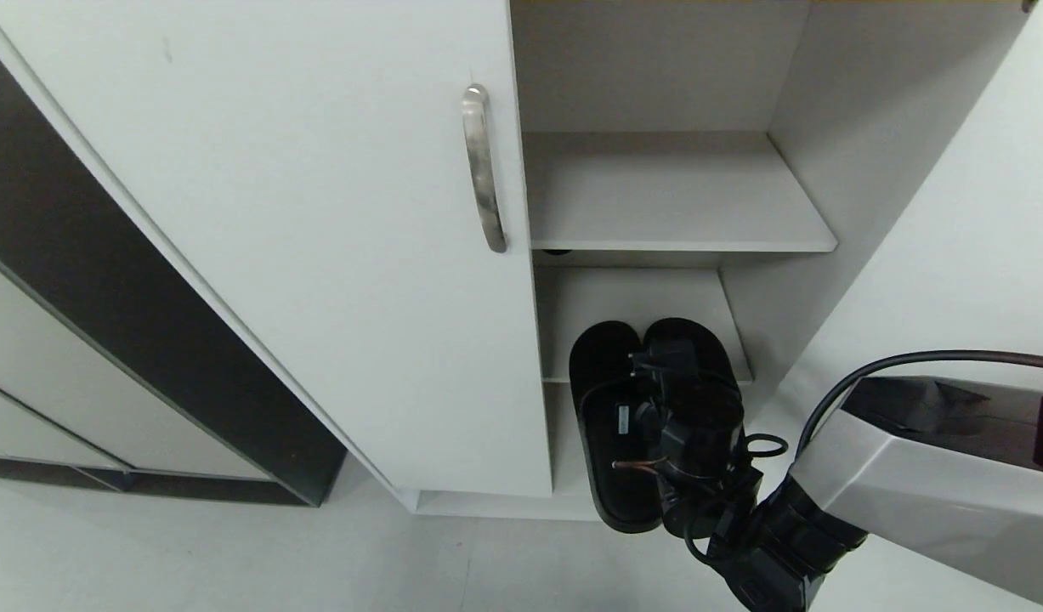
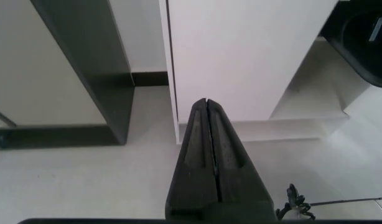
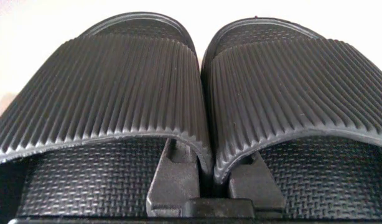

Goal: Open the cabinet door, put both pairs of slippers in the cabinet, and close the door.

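Left fingers pressed together, white cabinet beyond

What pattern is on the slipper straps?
Slipper straps: black, fine parallel ridges; clearest in right wrist view.

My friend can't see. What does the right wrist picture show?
Two black slippers with ribbed straps are side by side, close up. The right gripper pinches their inner strap edges together, one finger inside each.

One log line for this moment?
right gripper: shut on slippers | slippers: at lower compartment's front | left gripper: shut, empty | cabinet: right half open
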